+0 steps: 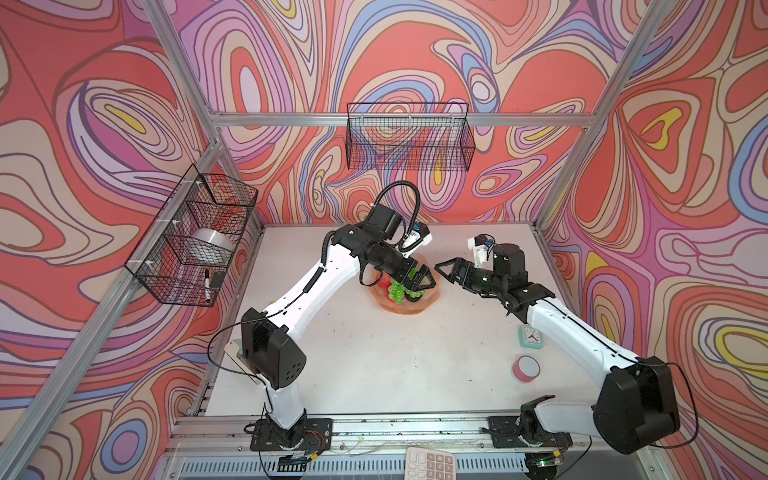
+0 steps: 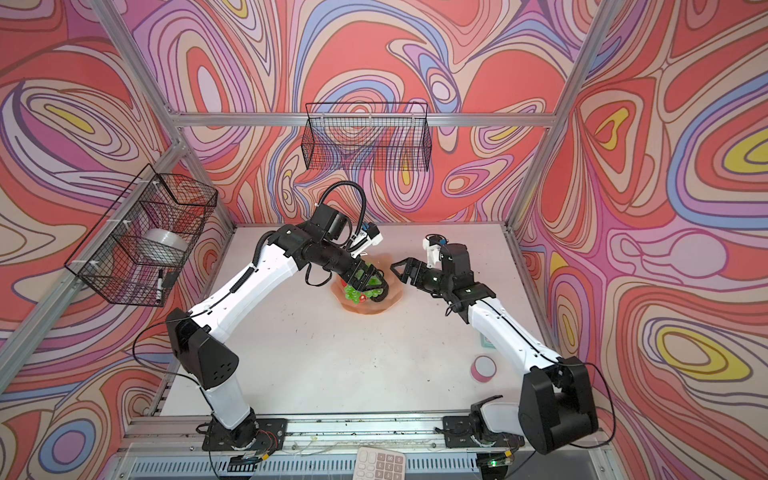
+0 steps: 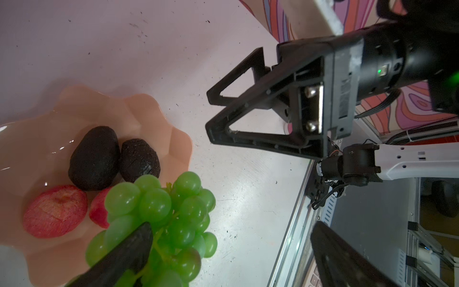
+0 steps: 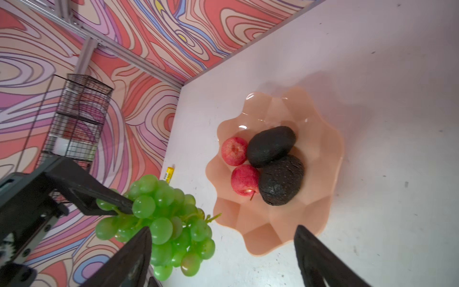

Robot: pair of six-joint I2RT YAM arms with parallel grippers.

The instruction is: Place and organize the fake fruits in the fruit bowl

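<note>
"Green grapes [image 4: 161, 231] — where do they lie from the left tool [image 3: 231, 224]?"

"Right at it. Its jaws stand wide, but the bunch hangs against one finger [image 3: 129, 248] only, up off the surface [image 4: 372, 74]. How it clings there I cannot tell."

"And the bowl [image 4: 323, 154]?"

"Below it. In both top views the bunch shows over the bowl. Two apples [image 4: 234, 151] and two avocados [image 4: 272, 145] lie inside, close together."

"Which arm is nearer?"

"The left, plainly. The right tool [image 3: 208, 113] hovers just beside the rim, wide and empty. Its tips point toward the bunch but are apart from it."

"So what does the next move turn on?"

"I judge the bunch must come free of that finger and drop — straight down looks right, since the bowl has bare room around the other fruit."
</note>
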